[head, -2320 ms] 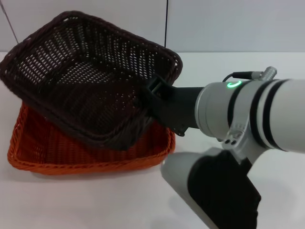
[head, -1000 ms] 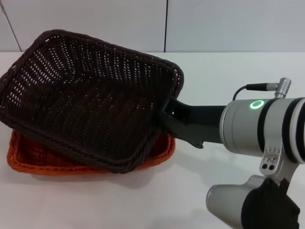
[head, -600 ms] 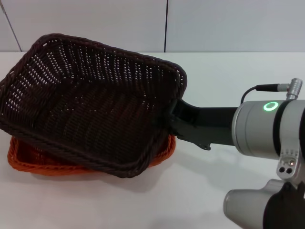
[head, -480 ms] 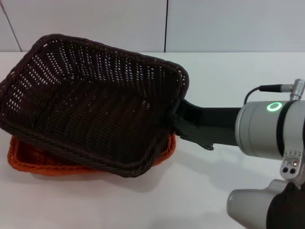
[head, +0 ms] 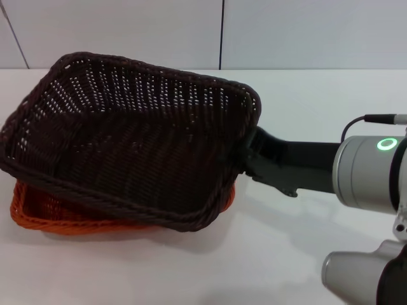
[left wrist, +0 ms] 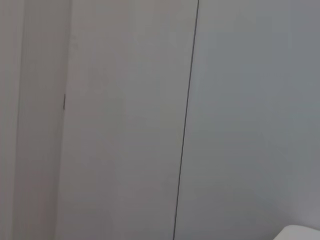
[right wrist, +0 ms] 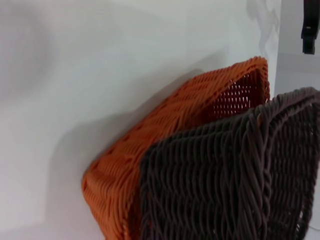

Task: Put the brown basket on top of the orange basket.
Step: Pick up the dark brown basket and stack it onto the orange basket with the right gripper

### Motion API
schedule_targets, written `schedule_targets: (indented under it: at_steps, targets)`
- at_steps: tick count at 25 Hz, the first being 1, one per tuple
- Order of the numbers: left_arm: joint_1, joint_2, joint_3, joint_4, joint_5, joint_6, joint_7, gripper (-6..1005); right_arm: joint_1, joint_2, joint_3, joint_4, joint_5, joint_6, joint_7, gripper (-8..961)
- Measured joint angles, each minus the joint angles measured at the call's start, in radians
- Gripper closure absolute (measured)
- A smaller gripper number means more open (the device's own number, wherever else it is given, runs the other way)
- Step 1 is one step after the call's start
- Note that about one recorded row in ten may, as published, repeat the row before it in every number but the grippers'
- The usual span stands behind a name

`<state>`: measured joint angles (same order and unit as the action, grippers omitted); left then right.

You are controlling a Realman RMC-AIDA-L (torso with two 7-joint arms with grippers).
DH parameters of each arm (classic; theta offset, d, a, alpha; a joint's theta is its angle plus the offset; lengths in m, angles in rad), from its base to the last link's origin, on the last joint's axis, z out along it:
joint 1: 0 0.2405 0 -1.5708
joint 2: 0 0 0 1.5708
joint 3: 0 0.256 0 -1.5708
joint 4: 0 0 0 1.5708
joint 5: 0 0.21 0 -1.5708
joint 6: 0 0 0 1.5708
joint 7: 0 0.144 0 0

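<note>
The white table (head: 299, 108) carries the orange basket (head: 38, 213), which lies flat as the base of the stack. The brown basket (head: 127, 140) sits over it, tilted, its near-left edge resting down on the orange one and its right end held higher, so it looks partly nested rather than level. The right gripper (head: 245, 155) meets the brown basket's right rim, apparently gripping it, though I cannot tell how its fingers stand. The left arm is out of sight.
</note>
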<state>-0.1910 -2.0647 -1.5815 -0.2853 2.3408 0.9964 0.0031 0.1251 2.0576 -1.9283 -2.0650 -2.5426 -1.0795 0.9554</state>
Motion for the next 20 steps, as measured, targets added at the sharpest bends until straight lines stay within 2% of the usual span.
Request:
schedule_targets:
  at_steps: [6,20]
  targets:
    - [0.003,-0.002,0.004,0.0,0.0,-0.007,0.0,227,0.005,-0.006,0.02,0.002,0.006,0.022,-0.003,766]
    - [-0.01,-0.005,0.006,0.002,0.0,-0.034,0.0,227,0.051,-0.04,0.068,0.013,0.066,0.028,-0.029,766]
